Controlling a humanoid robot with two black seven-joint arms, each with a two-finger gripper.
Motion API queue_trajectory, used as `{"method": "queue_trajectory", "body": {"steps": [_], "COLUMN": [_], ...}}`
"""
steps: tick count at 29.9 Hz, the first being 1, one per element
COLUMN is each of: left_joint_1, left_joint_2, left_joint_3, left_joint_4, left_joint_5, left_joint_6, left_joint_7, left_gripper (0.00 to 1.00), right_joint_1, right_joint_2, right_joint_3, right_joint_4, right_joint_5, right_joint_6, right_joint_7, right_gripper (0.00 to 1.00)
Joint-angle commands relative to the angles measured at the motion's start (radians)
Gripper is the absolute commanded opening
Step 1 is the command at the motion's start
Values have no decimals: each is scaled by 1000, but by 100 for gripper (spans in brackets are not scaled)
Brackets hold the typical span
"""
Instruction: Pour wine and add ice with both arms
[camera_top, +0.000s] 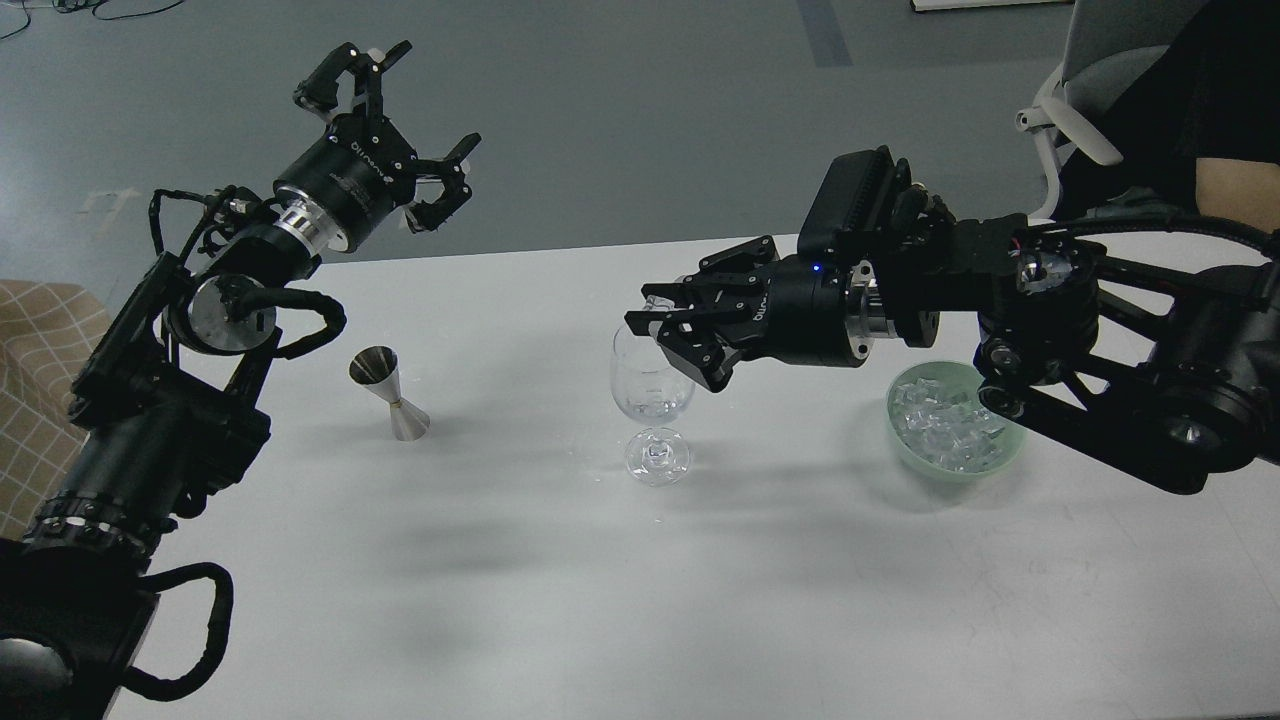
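White table (520, 600) — ice (945, 425) heaped, axisless

Table (500, 600) layout: jigger (390, 392) centre-left, stemmed glass (652, 400) at centre, bowl (955, 462) right of centre with ice (940, 420) heaped in it. Chair (1090, 90) upper right, behind table.

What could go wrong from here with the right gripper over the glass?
1. The right gripper holds an ice cube right at the rim of the wine glass; released off-centre, it could bounce off onto the table.
2. The gripper looks very close to the rim, so a sideways move might tip the stemmed glass.
3. The arm is well above the green bowl of ice; retracting too low could clip it.
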Motion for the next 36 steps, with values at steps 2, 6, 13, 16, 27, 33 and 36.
{"method": "queue_trajectory", "body": {"steps": [2, 6, 13, 16, 27, 33, 36], "left_joint_1": [-2, -2, -8, -7, -10, -7, -5], "left_joint_2": [2, 0, 2, 2, 3, 3, 3], "left_joint_3": [0, 0, 0, 0, -2, -2, 0], "left_joint_4": [0, 0, 0, 0, 0, 0, 0], "left_joint_5": [0, 0, -2, -2, -5, -6, -6], "left_joint_6": [0, 0, 0, 0, 0, 0, 0], "left_joint_7": [0, 0, 0, 0, 0, 0, 0], "left_gripper": [98, 98, 98, 98, 98, 98, 98], "right_joint_1": [1, 0, 0, -2, 0, 0, 0], "right_joint_2": [0, 0, 5, 17, 29, 29, 29], "right_joint_3": [-32, -32, -29, -29, -31, -29, -29], "right_joint_4": [-3, -3, -5, -9, -11, -11, -13], "right_joint_5": [-1, -1, -1, -1, -1, -1, -1], "right_joint_6": [0, 0, 0, 0, 0, 0, 0], "right_joint_7": [0, 0, -15, -17, -18, -26, -28], "right_gripper": [9, 10, 17, 18, 20, 25, 29]}}
